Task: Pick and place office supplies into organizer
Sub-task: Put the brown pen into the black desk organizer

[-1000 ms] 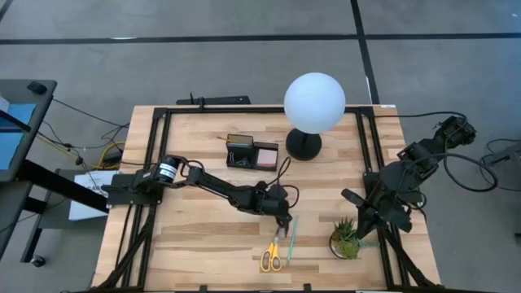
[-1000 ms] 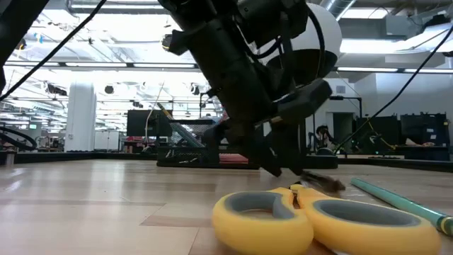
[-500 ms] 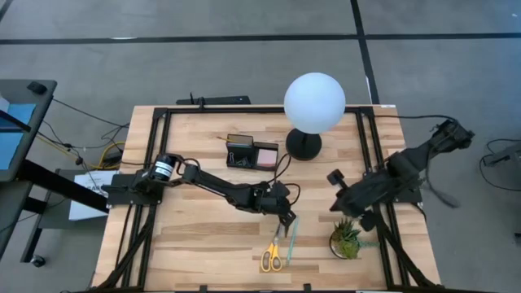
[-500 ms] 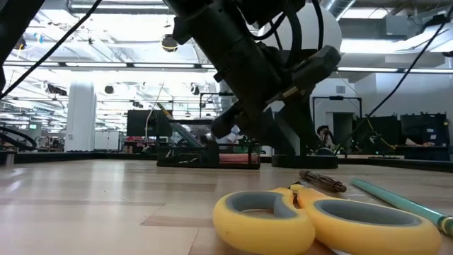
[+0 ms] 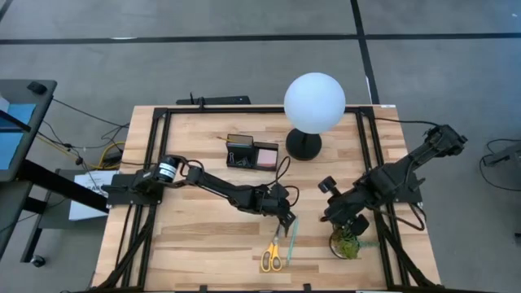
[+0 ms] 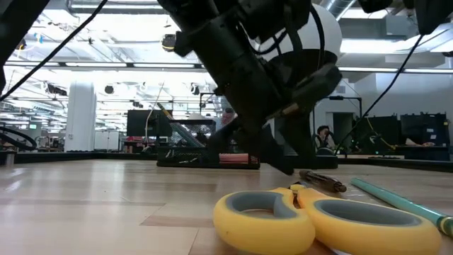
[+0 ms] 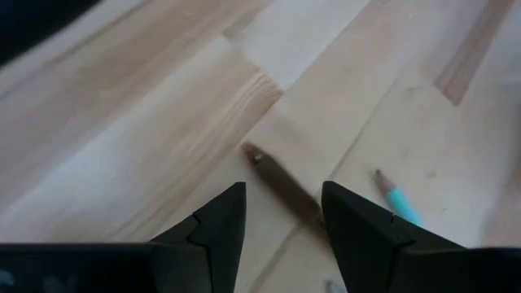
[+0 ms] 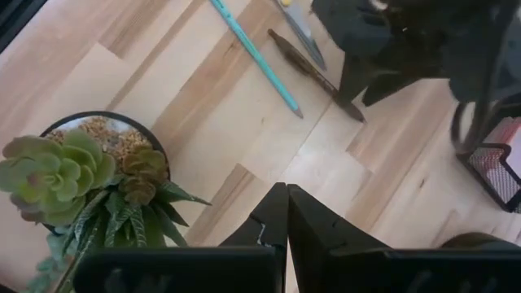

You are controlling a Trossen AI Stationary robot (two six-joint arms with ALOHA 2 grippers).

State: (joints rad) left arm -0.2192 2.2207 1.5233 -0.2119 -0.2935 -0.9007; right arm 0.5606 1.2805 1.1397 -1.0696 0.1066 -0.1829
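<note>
Table [image 5: 203,244], high view. Left gripper [image 5: 285,220]: centre of frame, lowered over a dark pen [image 7: 281,181], fingers parted on either side of it, not closed on it. Dark pen: flat on the wood, long axis diagonal. Teal pencil [image 5: 292,237]: just right of it, near-vertical. Yellow-handled scissors [image 5: 273,254]: lower centre, handles toward the bottom edge, blades pointing up. Organizer [image 5: 251,152]: upper centre, left of the globe lamp [image 5: 314,102]. Right gripper [image 5: 329,213]: closed, empty, above the potted plant [image 5: 345,240].
</note>
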